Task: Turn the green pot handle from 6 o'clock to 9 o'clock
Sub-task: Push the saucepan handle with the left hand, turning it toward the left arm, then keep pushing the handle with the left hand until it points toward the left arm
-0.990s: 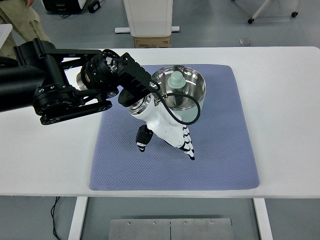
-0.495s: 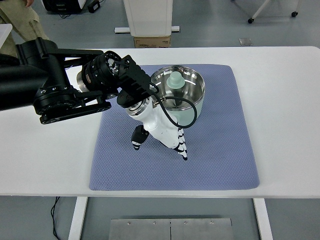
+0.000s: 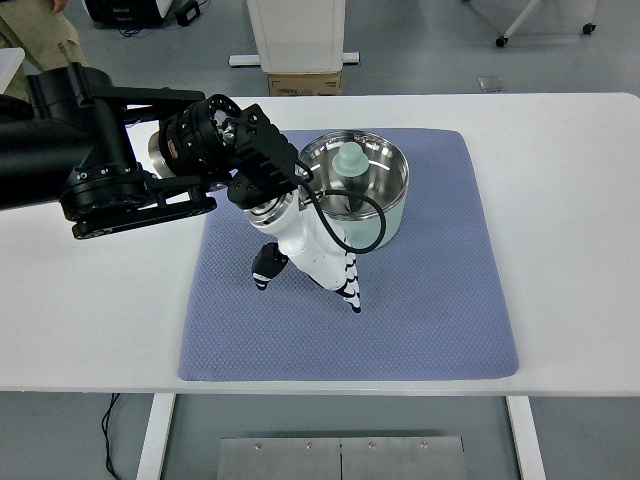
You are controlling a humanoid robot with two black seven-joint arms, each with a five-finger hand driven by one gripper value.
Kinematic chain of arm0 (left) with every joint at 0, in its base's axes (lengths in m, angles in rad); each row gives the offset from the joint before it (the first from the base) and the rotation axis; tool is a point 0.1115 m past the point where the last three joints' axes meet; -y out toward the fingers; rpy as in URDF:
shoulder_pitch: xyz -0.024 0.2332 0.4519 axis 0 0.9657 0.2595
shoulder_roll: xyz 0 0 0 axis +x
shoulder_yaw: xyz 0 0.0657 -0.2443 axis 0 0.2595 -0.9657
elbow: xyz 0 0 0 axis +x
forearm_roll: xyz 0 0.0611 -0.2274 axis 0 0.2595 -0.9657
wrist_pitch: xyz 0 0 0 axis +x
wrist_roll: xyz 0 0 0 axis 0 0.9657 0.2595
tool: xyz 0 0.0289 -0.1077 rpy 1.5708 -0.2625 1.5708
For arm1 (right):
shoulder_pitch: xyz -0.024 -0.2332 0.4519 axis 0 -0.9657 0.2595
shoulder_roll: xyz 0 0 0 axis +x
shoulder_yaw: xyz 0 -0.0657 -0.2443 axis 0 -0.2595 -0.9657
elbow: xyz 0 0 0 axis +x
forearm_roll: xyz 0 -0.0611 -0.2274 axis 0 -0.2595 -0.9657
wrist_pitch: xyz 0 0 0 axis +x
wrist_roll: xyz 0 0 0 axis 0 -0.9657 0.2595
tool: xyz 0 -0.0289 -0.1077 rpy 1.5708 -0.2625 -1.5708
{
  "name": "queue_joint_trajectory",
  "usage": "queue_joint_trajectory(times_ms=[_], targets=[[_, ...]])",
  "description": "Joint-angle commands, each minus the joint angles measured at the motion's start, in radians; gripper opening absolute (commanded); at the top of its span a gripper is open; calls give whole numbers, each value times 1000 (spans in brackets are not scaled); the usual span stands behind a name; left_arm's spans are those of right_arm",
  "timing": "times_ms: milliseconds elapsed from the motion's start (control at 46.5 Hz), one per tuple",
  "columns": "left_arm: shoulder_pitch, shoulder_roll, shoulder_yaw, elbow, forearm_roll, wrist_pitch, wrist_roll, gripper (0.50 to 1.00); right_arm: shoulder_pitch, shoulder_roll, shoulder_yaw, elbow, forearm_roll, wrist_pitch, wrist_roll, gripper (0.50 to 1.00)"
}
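Observation:
A pale green pot [image 3: 392,215] with a shiny steel inside stands at the back of the blue mat [image 3: 440,300]. A light green knobbed piece [image 3: 350,160] sits inside it. My left hand [image 3: 308,290] is white with black-striped fingers [image 3: 350,290] and reaches in from the left. It lies over the mat against the pot's near-left side. The thumb and fingers point down and spread apart, with nothing between them. The hand and wrist cover the pot's handle, so I cannot see it.
The mat lies on a white table [image 3: 570,200]. Behind the table stand a cardboard box [image 3: 303,83] and a white cabinet [image 3: 296,35]. A person's leg [image 3: 35,45] shows at the top left.
My left hand has moved slightly to the left. The pot has barely shifted.

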Motion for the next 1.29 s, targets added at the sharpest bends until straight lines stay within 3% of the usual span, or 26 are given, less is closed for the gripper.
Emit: queue_joint_trajectory(times_ms=[0, 1270], targets=[[-13, 2, 16, -2, 7, 0, 0, 1000, 0, 0, 0, 0, 0, 0, 0, 1000], [-156, 43, 193, -100, 18, 2, 0, 1000, 0, 0, 0, 0, 0, 0, 0, 1000]])
